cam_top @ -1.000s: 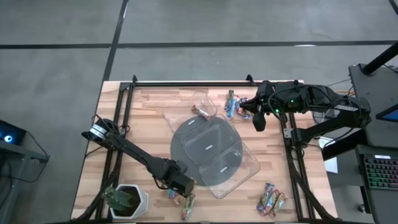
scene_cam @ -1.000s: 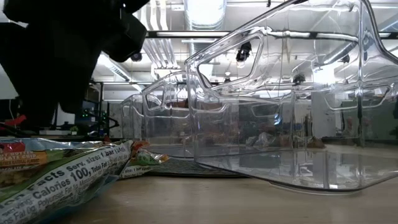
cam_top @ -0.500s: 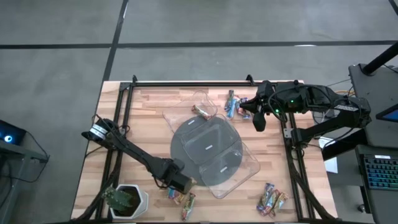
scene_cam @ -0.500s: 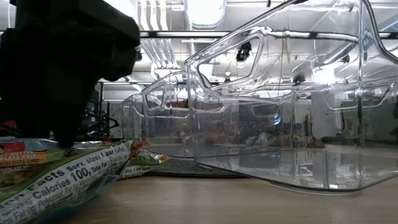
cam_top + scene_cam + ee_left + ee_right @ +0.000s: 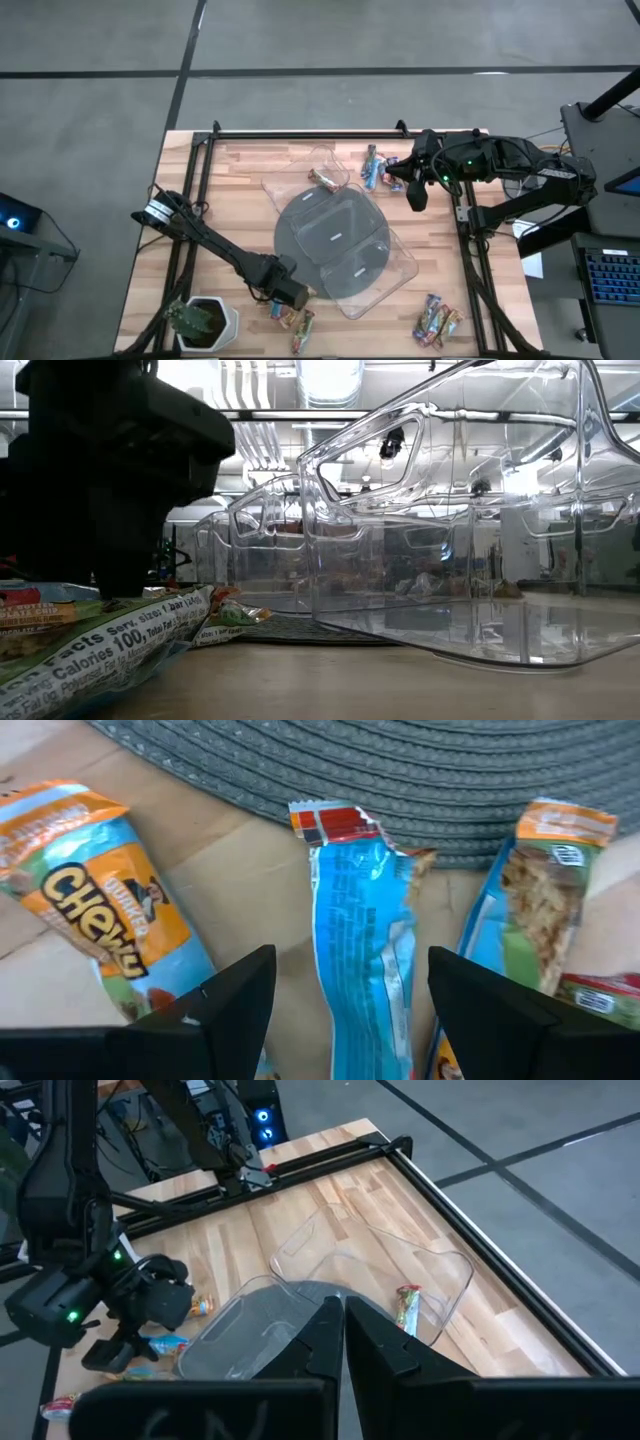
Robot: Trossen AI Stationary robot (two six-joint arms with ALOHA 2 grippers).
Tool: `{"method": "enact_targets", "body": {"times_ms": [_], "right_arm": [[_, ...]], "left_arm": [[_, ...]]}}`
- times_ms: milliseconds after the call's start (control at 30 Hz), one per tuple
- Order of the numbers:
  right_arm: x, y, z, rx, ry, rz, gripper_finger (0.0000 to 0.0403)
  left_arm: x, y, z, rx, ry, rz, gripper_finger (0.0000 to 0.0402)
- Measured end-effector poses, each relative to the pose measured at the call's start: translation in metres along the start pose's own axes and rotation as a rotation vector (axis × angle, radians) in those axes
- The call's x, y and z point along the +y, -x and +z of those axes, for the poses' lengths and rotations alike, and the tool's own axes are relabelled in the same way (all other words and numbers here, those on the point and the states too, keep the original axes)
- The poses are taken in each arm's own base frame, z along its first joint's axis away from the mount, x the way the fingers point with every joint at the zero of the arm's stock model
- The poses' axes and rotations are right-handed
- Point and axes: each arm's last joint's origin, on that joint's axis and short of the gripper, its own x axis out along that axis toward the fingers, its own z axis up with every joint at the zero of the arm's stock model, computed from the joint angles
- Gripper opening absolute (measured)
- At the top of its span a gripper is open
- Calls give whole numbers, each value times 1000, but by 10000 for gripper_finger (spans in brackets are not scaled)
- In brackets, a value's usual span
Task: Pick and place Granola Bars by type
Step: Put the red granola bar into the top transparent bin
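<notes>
My two arms are dark, near-black, built from slim tube links joined by thicker rounded joints. My left arm (image 5: pixel 215 245) has a pale ringed cap with a small red mark at its base joint, and loose dark cables curl beside it. My right arm (image 5: pixel 520 165) carries a small green light on its wrist housing, with thin cables looping along the links. My left gripper (image 5: pixel 350 995) ends in two flat, matte black fingers (image 5: pixel 235 995) with angular, bevelled edges. My right gripper (image 5: pixel 343 1320) has the same black fingers, long and wedge-shaped, narrowing to squared tips. From the low view my left wrist block (image 5: pixel 110 470) looks bulky and boxy, plain black.
</notes>
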Motion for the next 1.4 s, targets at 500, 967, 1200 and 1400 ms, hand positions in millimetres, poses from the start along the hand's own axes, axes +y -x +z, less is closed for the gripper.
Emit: {"method": "enact_targets", "body": {"times_ms": [500,967,1200,1400], "right_arm": [[-1,0,0,-8,0,-22,8],[-1,0,0,-9,14,-25,8],[-1,0,0,-9,15,-25,8],[-1,0,0,-9,18,-25,8]], "left_arm": [[9,-9,1,9,23,-3,157],[2,-1,3,27,22,-50,83],[-2,7,4,29,4,-61,70],[-13,22,6,68,-41,-71,69]]}}
